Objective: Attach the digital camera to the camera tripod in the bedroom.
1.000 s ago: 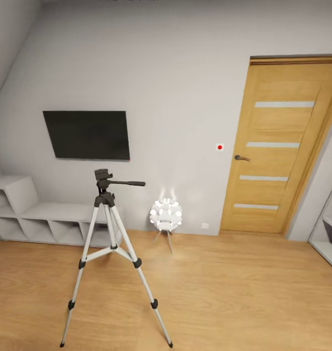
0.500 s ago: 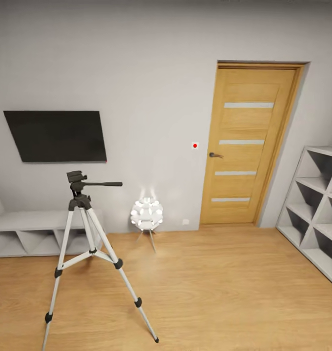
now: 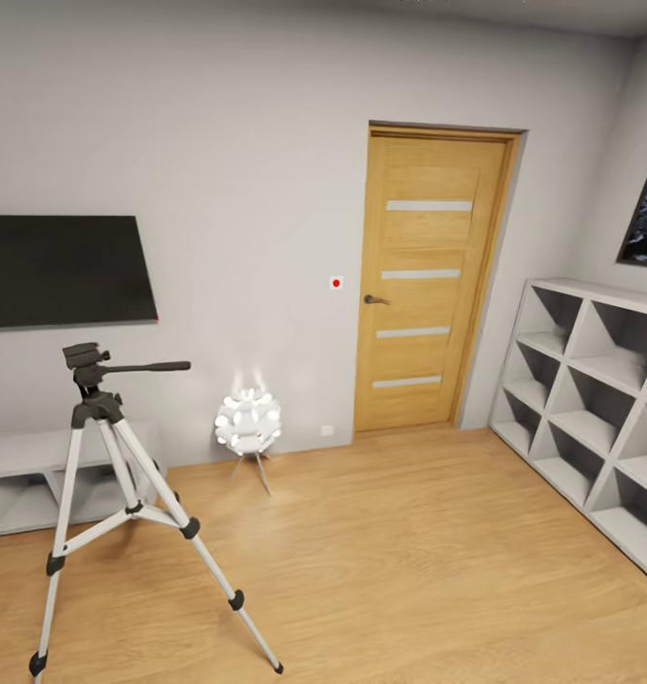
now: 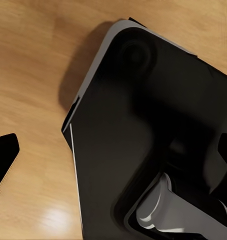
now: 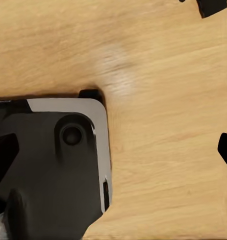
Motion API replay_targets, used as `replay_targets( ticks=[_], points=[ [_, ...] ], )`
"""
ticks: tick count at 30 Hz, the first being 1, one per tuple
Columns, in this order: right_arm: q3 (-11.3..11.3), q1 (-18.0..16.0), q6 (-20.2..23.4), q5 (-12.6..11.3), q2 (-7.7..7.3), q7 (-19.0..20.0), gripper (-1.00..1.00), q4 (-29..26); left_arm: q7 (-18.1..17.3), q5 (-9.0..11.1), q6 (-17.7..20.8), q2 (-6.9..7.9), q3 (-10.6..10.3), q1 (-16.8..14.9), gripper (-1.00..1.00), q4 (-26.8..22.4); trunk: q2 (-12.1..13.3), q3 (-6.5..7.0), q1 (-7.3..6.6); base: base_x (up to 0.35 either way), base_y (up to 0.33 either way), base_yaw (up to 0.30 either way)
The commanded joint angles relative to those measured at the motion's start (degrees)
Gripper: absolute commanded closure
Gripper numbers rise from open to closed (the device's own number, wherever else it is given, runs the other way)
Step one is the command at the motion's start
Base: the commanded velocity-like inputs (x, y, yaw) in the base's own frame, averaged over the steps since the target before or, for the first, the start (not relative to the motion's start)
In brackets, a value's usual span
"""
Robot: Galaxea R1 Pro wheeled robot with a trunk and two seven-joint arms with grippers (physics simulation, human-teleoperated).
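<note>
Tripod-wise, we've got the camera tripod (image 3: pixel 109 475) standing on the light wood floor (image 3: pixel 409 560) at the left side of our head view, legs spread, silver tubes with black joints and feet, black head on top with the long pan handle sticking out level toward the door side. Its head plate looks bare to us. Behind it on the white wall hangs a big flat black wall screen (image 3: pixel 62 271), and under that runs a low white shelf unit (image 3: pixel 28 465) that one tripod leg overlaps in the picture. Just beside the tripod, closer to the wall, sits a small floor lamp (image 3: pixel 248 423) with a glowing white ball on thin legs. Further along the same wall there's the wooden door (image 3: pixel 426 285) with four pale strips and a dark handle, plus a little red dot switch (image 3: pixel 335 282) near its frame. A white cube shelf (image 3: pixel 589 408) lines the right wall. Both wrist views look down at wood floor and the robot's black base (image 4: pixel 143 150) with its grey trim. As for the claws, we honestly can't tell whether either one is released or clenched.
</note>
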Motion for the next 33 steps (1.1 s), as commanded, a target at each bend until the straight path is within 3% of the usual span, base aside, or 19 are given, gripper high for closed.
replay_targets(
  ticks=[1, 4, 5, 6, 7, 15, 27, 33],
  points=[
    [-0.5, 0.0, 0.1, 1.3, 0.17, 0.1, -1.00, 0.1, 0.1, -0.1, -0.1, 0.00, 0.3, 0.0, -1.00, 0.0, 0.0, -0.02, 0.02, 0.000, 0.000, -0.293],
    [-0.5, 0.9, 0.0, 7.1, 1.87, 0.0, -1.00, 0.1, 0.1, -0.1, -0.1, -0.05, 0.3, 0.0, -1.00, 0.0, 0.0, -0.02, 0.02, 0.000, 0.000, -0.293],
    [-0.5, 1.1, 0.0, 8.1, 2.16, 0.0, -1.00, 0.1, 0.1, -0.1, -0.1, -0.05, 0.3, 0.0, -1.00, 0.0, 0.0, -0.02, 0.02, 0.000, 0.000, -0.293],
    [-0.5, 1.4, 0.0, 10.9, 2.95, -0.2, -1.00, 0.1, 0.1, -0.1, -0.1, -0.07, 0.3, 0.0, -1.00, 0.0, 0.0, -0.02, 0.02, 0.000, 0.000, -0.293],
    [-0.5, 1.4, 0.0, 11.3, 3.06, -0.2, -1.00, 0.1, 0.1, -0.1, -0.1, -0.07, 0.3, 0.0, -1.00, 0.0, 0.0, -0.02, 0.02, 0.000, 0.000, -0.293],
    [-0.6, 1.6, 0.0, 12.9, 3.49, -0.3, -1.00, 0.1, 0.1, -0.2, -0.2, -0.22, 0.3, 0.0, -1.00, -0.1, 0.0, -0.02, 0.02, 0.000, 0.000, -0.293],
    [-0.6, 2.0, -0.1, 12.9, 3.68, -0.7, -1.00, 0.1, 0.1, -1.0, -0.1, -0.37, -0.3, 0.0, -1.00, -0.2, 0.0, -0.02, 0.02, 0.000, 0.000, -0.293],
    [-0.6, 2.0, -0.1, 12.9, 3.76, -0.8, -1.00, 0.1, 0.1, -1.0, -0.1, -1.15, -0.3, 0.0, -1.00, -0.3, 0.0, -0.02, 0.02, 0.000, 0.000, -0.293]
  ],
)
